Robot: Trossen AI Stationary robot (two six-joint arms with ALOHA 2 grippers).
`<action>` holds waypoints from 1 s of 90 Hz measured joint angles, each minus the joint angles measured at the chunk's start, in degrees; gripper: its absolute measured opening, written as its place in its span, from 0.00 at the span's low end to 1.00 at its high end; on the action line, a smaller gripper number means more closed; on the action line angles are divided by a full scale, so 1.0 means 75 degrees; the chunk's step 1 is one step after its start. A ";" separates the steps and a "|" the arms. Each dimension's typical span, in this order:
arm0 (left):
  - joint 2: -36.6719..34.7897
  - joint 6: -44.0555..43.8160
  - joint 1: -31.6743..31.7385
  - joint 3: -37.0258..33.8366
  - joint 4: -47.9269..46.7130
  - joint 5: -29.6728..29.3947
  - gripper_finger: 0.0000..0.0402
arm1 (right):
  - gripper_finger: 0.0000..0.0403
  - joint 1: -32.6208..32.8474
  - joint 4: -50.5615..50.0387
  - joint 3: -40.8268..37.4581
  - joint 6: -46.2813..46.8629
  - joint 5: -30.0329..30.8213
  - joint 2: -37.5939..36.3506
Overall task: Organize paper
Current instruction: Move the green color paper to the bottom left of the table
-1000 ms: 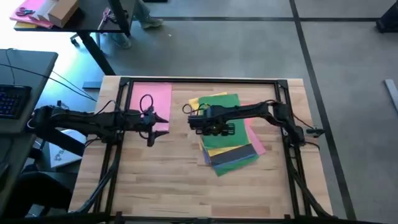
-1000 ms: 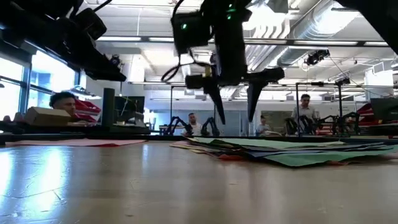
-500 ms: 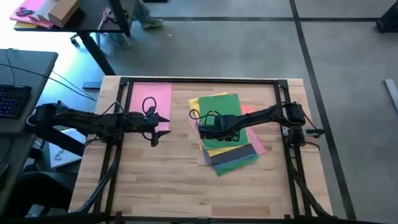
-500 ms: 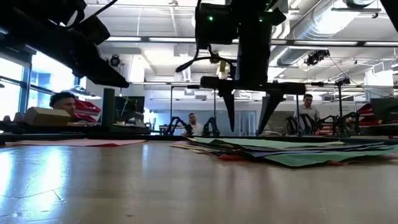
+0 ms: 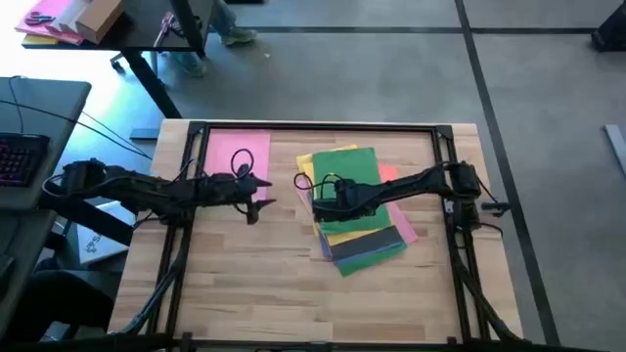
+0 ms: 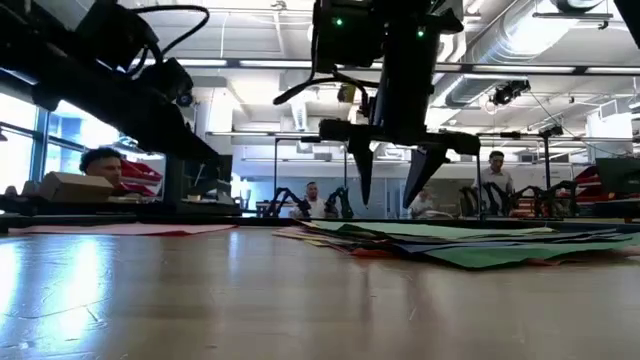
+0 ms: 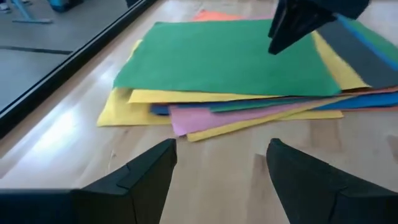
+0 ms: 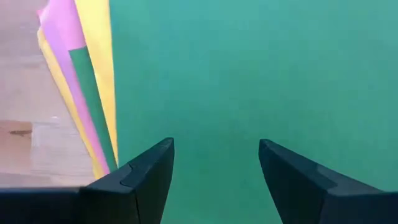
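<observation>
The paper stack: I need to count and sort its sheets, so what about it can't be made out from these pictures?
- High view: the right gripper and its arm cover part of the green top sheet; lower sheets show only as edges.
- Low view: the stack is seen edge-on, so its layers cannot be counted.
- Right wrist view: the green sheet fills most of the frame, cut off by the edges.
- Left wrist view: the stack's right side runs off the frame.

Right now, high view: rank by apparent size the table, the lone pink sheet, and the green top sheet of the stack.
1. Table, by far the largest.
2. Lone pink sheet and green top sheet: they look alike in size. The left arm crosses the pink one and the right arm crosses the green one, so I won't rank them.
</observation>
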 joint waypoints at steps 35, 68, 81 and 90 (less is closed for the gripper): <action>0.0035 -0.0073 0.0390 -0.0003 0.0018 0.0110 0.59 | 0.55 -0.0002 0.0903 0.0000 -0.1955 0.1286 0.0003; 0.0032 -0.0657 -0.0097 -0.0003 -0.0231 0.0107 0.59 | 0.55 0.0377 0.3435 -0.0931 -0.6029 0.1497 0.0004; 0.0032 -0.1104 -0.0806 -0.0006 -0.0923 0.0111 0.59 | 0.55 0.0778 0.4432 -0.1740 -0.6576 0.1195 0.0009; 0.0032 -0.1572 -0.1443 -0.0012 -0.1168 0.0107 0.59 | 0.55 0.1243 0.4586 -0.2083 -0.6581 0.1606 -0.0123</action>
